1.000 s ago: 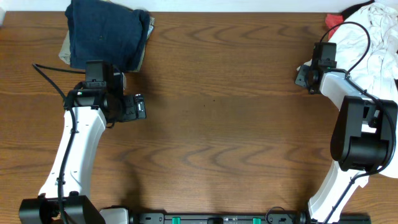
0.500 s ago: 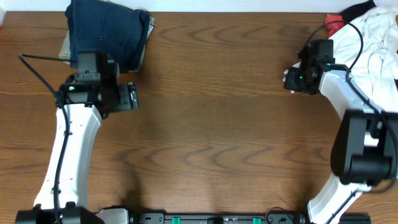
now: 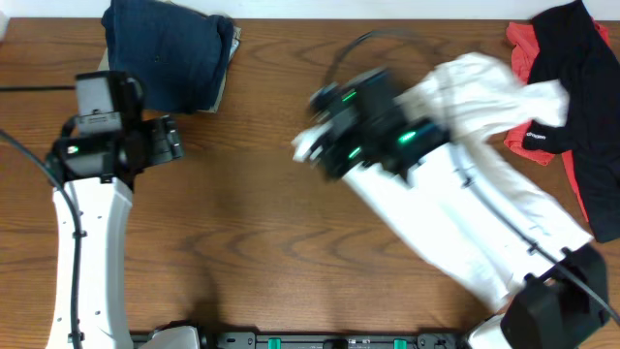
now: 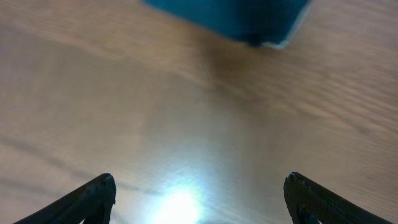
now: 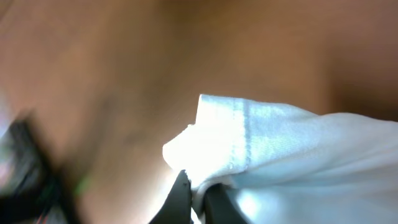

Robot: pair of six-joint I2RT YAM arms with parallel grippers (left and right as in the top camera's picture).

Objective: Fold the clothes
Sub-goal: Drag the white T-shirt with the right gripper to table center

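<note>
Right gripper point(image 5: 194, 190), shut on just the hem corner of the crumpled white cloth T-shirt point(image 3: 480, 82) stretched over mid brown wooden table point(image 3: 242, 242), tail against the red-and-black garment heap point(image 3: 572, 107): thin pinch cd slip, or drag cd snag that heap.

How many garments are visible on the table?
5: navy garment over tan garment, far left; white T-shirt, centre; red garment, black garment, far right. More may be hidden.

White arms point(image 3: 92, 242), black joints point(image 3: 102, 145) and cables point(image 3: 373, 33), black left gripper point(image 4: 202, 202).
</note>
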